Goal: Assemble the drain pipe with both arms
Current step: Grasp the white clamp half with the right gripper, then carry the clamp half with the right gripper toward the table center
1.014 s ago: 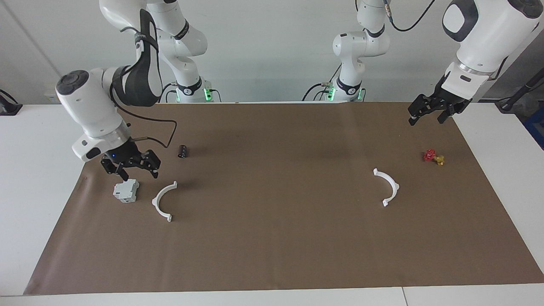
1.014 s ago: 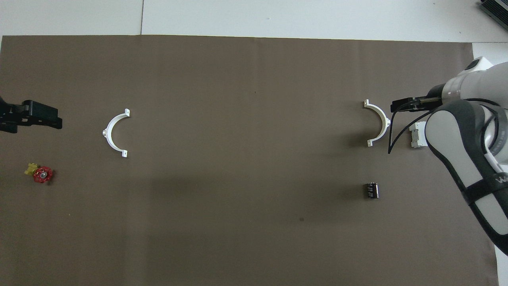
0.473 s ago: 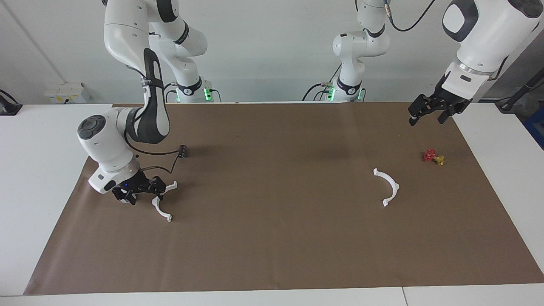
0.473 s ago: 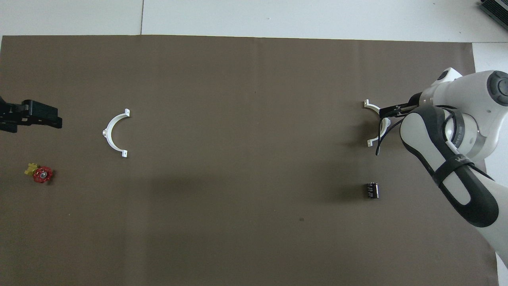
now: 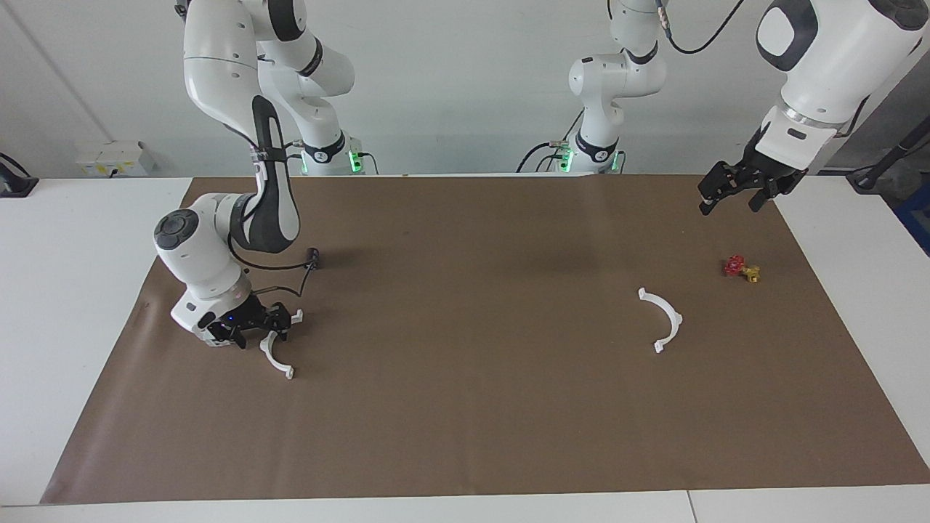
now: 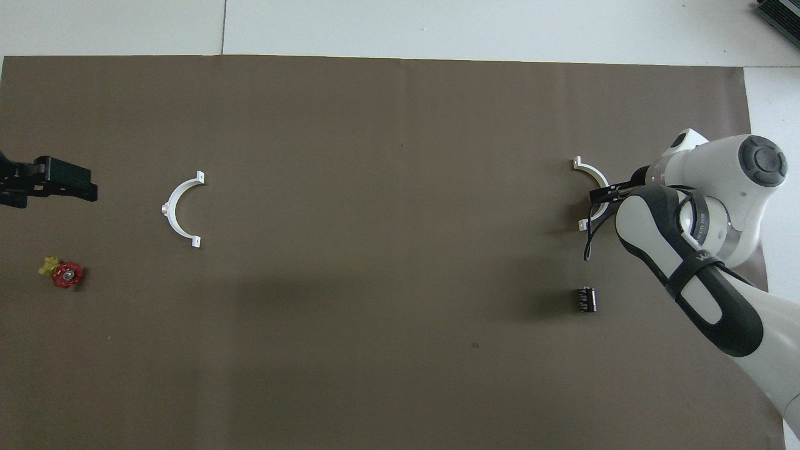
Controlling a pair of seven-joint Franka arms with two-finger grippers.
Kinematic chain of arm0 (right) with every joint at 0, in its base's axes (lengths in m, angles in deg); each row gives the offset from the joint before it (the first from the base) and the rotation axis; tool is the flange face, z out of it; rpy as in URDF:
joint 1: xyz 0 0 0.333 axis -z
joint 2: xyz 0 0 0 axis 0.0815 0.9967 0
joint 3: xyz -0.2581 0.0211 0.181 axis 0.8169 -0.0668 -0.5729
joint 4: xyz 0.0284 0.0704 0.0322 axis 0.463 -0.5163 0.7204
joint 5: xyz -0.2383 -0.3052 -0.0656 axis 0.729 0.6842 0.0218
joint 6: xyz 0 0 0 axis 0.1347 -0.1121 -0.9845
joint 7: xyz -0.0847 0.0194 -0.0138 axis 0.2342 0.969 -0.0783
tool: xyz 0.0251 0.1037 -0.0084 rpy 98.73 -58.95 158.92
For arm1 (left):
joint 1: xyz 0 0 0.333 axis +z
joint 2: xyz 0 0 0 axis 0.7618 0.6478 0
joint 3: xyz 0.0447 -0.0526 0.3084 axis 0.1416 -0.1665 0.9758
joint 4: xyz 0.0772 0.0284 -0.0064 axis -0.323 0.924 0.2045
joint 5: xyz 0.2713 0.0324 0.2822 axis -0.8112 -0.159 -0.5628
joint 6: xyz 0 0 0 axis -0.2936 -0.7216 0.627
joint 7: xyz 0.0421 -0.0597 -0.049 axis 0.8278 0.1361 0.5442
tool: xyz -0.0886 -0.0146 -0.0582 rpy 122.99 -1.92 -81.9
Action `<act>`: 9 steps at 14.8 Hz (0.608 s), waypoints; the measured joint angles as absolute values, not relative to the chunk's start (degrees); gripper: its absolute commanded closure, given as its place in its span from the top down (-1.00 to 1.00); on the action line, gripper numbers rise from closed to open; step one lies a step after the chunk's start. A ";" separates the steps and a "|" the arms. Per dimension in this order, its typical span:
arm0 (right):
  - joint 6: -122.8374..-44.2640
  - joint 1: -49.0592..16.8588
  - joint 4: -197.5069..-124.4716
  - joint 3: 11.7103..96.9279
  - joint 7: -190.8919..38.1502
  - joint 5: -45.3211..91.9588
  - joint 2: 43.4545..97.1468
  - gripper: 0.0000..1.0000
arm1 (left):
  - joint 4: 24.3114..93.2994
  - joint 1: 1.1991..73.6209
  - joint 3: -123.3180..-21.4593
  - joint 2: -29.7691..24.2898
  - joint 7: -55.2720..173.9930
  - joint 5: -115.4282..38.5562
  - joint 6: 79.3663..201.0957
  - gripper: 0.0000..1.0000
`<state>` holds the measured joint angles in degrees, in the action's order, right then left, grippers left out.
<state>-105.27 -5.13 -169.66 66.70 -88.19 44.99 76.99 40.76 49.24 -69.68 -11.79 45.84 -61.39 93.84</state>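
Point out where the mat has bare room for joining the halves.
Widest bare stretch: brown mat between the two half-rings. Crowded around the right gripper and small black part.

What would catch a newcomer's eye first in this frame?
The right arm's claw is down at a white half-ring near its end of the brown mat. The matching half-ring lies alone toward the left arm's end, where the left claw waits raised beside a small red-and-yellow valve.
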 measured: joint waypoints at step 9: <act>-105.80 -5.56 -167.62 66.57 -84.85 43.78 76.85 -1.00 | 40.79 49.25 -69.69 -11.79 45.84 -61.39 93.96 1.00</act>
